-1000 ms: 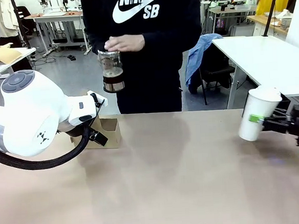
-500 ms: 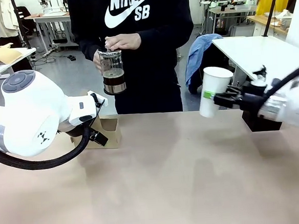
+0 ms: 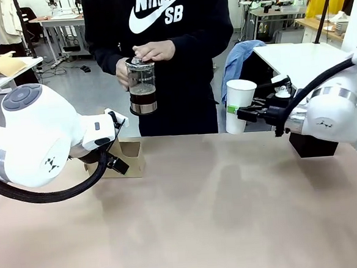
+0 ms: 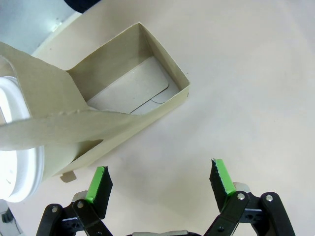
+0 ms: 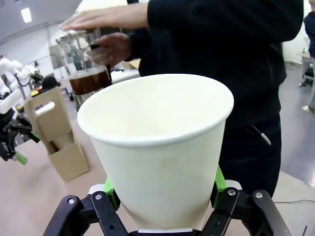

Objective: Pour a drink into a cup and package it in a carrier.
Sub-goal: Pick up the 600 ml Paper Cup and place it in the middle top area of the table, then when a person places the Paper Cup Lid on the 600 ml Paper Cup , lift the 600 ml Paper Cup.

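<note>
Tan bench (image 3: pixel 203 224) in an open workshop, other work tables and racks behind; person standing at the far edge.

Location of task items:
- Cup (image 3: pixel 239 105): empty, no lid, upright, mouth up, lifted clear of the bench near the far edge.
- Drink (image 3: pixel 142 100): dark layer low in a glass press jug (image 3: pixel 142 86), held at chest height in both of the person's hands (image 3: pixel 154 50), one palm on the lid. Well apart from the cup.
- Carrier (image 3: pixel 128 157): on the bench, far left.

Fingers:
- Right fingers (image 5: pixel 219 179): clamped on the lower wall of the cup, green pads either side.
- Left fingers (image 4: pixel 222 176): spread wide, nothing between, hanging over bare bench just beside the carrier's open compartment.

Arm pose:
- Right arm in from the right past a black box (image 3: pixel 311 144), forearm roughly level, wrist aimed at the person, cup offered forward.
- Left arm folded at the left, wrist pointing down.

Likely failure modes (judgement):
- Spill onto bench or fingers: pour into an unsupported cup in mid-air, stream off-centre.
- Wall of the paper cup buckling under clamp force once hot and full; grip low on a tapered body, so also a chance of tilt or slip with added weight.
- Slosh during carry across to the carrier, given no lid.
- Cup base catching the carrier's edge or handle at insertion, tipping the carrier.
</note>
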{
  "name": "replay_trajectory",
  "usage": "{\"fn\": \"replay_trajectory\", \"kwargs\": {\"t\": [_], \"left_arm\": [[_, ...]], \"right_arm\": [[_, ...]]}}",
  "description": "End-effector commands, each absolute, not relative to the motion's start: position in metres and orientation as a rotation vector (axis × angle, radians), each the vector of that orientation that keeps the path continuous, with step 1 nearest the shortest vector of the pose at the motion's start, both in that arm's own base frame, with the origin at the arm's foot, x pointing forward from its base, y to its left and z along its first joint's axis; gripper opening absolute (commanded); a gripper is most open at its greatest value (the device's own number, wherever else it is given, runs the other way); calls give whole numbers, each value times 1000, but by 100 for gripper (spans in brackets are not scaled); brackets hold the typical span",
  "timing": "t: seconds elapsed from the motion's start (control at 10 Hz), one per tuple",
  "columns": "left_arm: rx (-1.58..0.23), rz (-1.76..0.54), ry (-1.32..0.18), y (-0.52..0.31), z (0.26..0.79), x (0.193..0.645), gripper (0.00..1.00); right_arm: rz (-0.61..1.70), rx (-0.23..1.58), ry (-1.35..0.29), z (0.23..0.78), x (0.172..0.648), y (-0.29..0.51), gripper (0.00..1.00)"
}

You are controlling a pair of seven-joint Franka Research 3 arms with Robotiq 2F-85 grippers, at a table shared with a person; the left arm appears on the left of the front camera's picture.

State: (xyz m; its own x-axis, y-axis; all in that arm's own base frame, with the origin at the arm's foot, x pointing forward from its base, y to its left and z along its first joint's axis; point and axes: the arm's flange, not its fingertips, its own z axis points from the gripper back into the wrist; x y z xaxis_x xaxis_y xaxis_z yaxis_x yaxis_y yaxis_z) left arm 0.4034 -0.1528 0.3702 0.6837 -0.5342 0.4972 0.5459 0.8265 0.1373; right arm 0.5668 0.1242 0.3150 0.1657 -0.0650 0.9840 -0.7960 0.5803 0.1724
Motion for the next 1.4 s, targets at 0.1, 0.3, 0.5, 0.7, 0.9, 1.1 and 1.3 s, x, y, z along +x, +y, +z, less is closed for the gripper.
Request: {"fn": "replay_trajectory", "kwargs": {"t": [0.1,0.3,0.5,0.7,0.9,1.1,1.3], "left_arm": [[-25,-604,-550,-152,370,403,100],[-25,-604,-550,-152,370,403,100],[-25,-604,-550,-152,370,403,100],[-25,-604,-550,-152,370,403,100],[-25,-604,-550,-152,370,403,100],[-25,-604,-550,-152,370,403,100],[-25,-604,-550,-152,370,403,100]], "right_arm": [[665,818,-1302,302,586,129,80],[626,829,-1305,299,581,126,80],[626,829,-1305,299,581,126,80],[626,829,-1305,299,581,126,80],[626,829,-1305,299,581,126,80],[626,829,-1305,299,581,126,80],[626,829,-1305,299,581,126,80]]}}
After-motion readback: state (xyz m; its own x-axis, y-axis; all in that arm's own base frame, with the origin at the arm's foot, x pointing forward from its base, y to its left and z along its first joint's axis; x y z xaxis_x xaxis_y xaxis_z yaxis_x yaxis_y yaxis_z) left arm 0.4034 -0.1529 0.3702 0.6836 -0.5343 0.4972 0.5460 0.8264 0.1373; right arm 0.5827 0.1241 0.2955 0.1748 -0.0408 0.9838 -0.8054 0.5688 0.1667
